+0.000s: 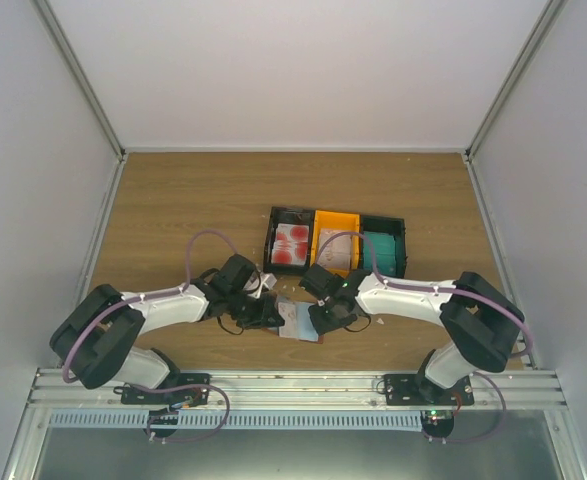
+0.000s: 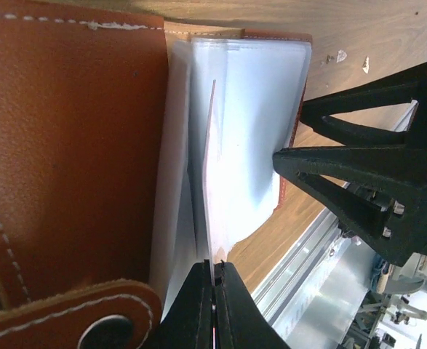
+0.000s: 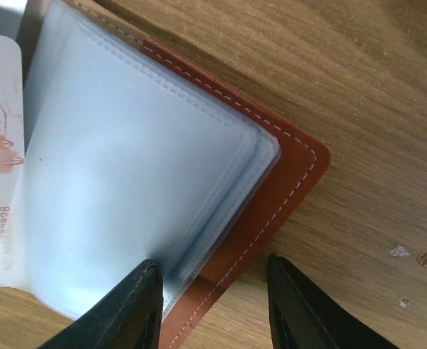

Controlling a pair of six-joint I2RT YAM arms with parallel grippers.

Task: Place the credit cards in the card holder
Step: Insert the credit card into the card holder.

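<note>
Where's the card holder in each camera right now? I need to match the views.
Top external: card holder lies just below the picture's centre, on the wooden table.
Left wrist: card holder fills the left and centre, brown cover on the left, clear sleeves in the middle.
Right wrist: card holder runs from upper left to centre, its brown corner pointing right.
Shared landmark: the wooden table under it.

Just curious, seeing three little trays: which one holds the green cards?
The black tray at the right end, with a teal stack. The orange middle tray holds pale beige cards; the left black tray holds white ones blotched red.
</note>
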